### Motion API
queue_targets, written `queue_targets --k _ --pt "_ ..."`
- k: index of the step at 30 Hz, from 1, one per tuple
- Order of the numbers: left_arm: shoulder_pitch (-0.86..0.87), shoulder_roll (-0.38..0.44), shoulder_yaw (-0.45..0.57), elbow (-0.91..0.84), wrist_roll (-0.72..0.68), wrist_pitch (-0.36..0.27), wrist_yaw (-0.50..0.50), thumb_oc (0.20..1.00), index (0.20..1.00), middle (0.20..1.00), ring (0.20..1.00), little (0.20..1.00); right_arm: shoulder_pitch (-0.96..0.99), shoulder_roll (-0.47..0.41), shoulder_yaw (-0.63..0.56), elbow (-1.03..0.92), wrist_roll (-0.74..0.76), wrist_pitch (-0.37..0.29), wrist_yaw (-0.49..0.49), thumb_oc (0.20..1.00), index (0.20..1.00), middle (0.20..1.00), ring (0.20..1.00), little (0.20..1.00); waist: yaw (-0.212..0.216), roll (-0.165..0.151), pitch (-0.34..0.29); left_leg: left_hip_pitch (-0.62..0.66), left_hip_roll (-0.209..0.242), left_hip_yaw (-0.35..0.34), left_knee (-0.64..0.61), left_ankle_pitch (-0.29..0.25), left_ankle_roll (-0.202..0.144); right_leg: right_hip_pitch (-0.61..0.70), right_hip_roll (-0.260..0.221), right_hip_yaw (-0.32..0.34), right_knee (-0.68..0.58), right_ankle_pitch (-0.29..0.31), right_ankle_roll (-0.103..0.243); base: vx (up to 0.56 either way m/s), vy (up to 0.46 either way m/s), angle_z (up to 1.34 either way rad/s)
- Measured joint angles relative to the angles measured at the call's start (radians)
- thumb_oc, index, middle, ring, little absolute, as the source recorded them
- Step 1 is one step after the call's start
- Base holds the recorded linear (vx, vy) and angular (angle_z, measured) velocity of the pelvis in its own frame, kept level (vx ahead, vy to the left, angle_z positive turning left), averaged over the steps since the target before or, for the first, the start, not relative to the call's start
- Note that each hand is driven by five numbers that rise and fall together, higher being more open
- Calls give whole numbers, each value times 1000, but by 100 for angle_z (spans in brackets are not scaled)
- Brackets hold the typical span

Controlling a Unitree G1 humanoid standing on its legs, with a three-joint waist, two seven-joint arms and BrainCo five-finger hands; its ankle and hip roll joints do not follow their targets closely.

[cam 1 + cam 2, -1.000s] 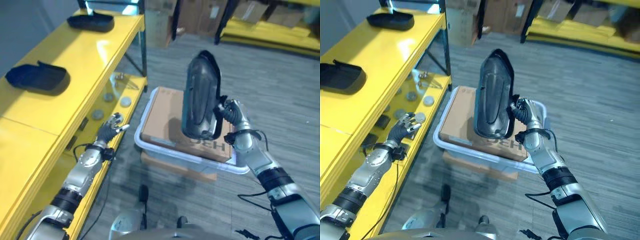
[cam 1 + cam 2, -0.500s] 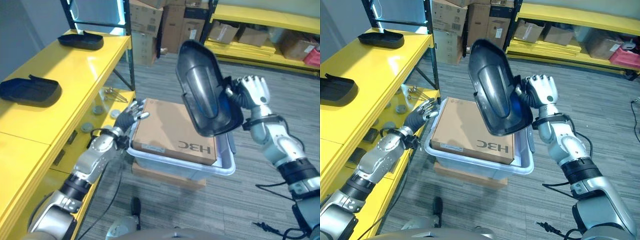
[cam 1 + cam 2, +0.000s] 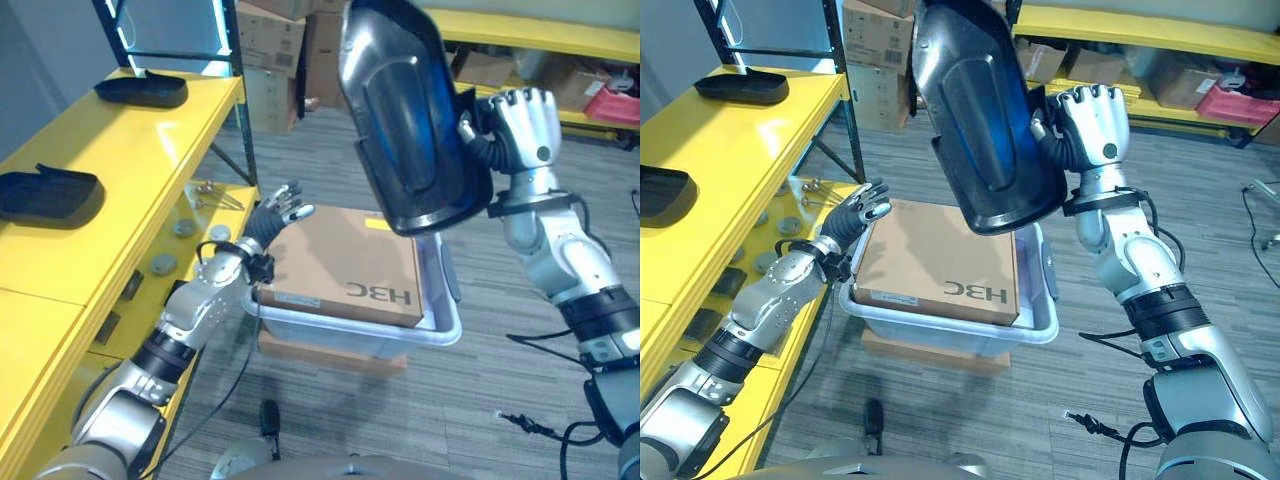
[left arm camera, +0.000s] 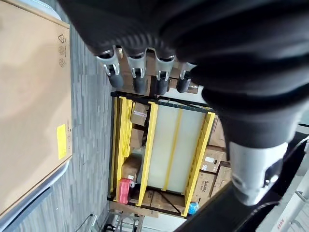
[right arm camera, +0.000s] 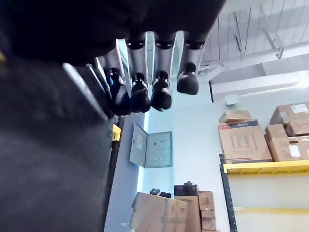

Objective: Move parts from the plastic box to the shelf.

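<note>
part held high, shelf lies to the left

the right hand [image 3: 1095, 120] grips the black part [image 3: 980, 120] by its edge, long axis upright, above the plastic box [image 3: 1040, 325]. the yellow shelf [image 3: 130, 160] lies leftward, nearer the slack-fingered left hand [image 3: 280, 207].

black part [image 3: 410, 120]: its top end at 12 o'clock is cut by the picture's edge in both eye views; in the right wrist view it is only a dark blurred mass.
right hand [image 3: 1095, 125]: the palm is hidden; the thumb tip and the grip point can be seen.
plastic box [image 3: 1040, 325]: its inside is covered by the cardboard box [image 3: 940, 262]; what lies under cannot be told.
flat carton [image 3: 335, 352]: under the plastic box, only its front edge shows.
small round pieces [image 3: 165, 263]: on the lower shelf level at 9 o'clock, too small to name.
nearer black part [image 3: 668, 190] on the shelf: cut by the left edge.
</note>
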Motion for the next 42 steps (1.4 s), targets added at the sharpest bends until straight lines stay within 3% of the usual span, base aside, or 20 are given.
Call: queue_targets --k 9,18,30,42 --pt "-62 -18 -8 0 -49 -2 1 1000 1000 1000 1000 1000 -6 57 83 -38 8 -27 -2 200 200 200 200 200 -4 3 -4 3 0 5 0 0 -1 1 -1 3 0 0 0 0 0 0" --pt "-72 -24 -15 0 -132 -18 15 1000 1000 1000 1000 1000 -6 136 98 -38 54 -3 1 200 200 200 200 200 -1 5 -6 4 0 8 0 -1 -3 1 -3 5 0 -1 1 0 0 0" --pt "-72 -19 -8 0 -125 -38 13 1000 1000 1000 1000 1000 -6 144 96 -41 45 -1 -32 200 200 200 200 200 0 5 -6 7 0 9 0 -2 -4 2 -3 7 0 -2 1 9 -1 0" --pt "-72 4 -9 -27 -52 -44 1 1000 1000 1000 1000 1000 -6 103 104 -21 -5 43 -40 200 200 200 200 200 0 5 -6 8 0 9 0 -2 -5 2 -3 7 0 -2 1 0 0 0"
